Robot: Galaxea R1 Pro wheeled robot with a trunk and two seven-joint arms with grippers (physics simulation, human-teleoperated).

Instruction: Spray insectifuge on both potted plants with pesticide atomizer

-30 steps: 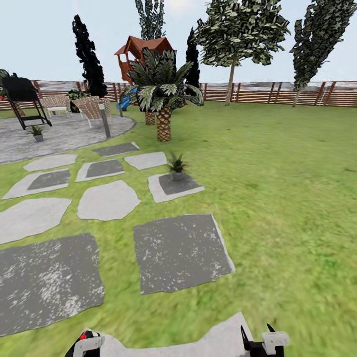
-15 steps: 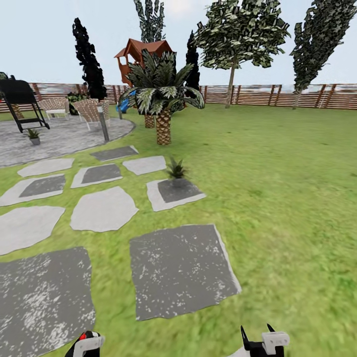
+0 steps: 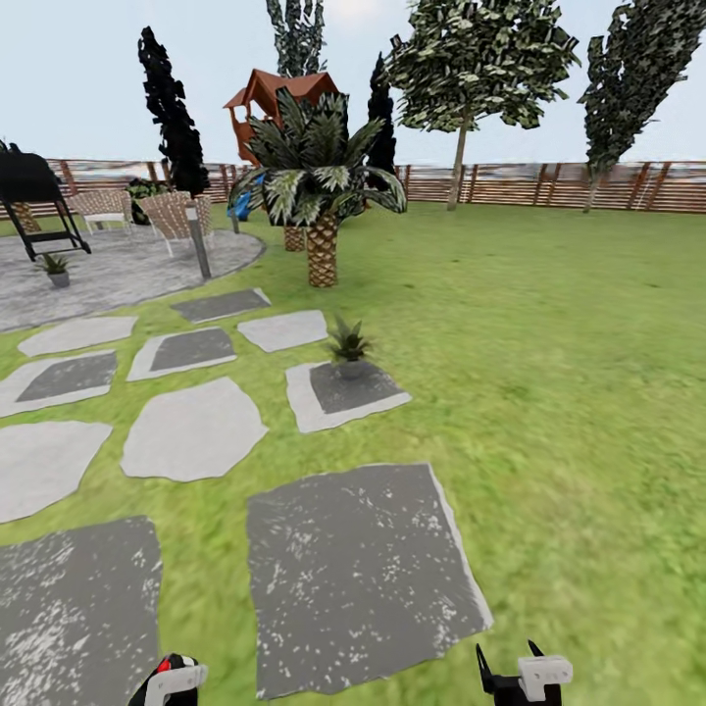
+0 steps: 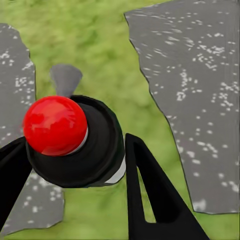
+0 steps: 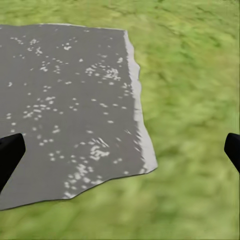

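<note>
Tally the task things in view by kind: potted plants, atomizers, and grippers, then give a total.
Potted plants: 2, one on a stepping stone, one on the patio.
Pesticide atomizer: 1, held in the left gripper.
Grippers: 2, the left and the right gripper.
Total: 5

lawn (image 3: 569, 392): green, runs to far fence | stepping stones (image 3: 358, 564): grey slabs set in grass, left half | potted plant (image 3: 348, 345): on far edge of a small stone | second potted plant (image 3: 54, 267): on round patio (image 3: 118, 270), far left
</note>
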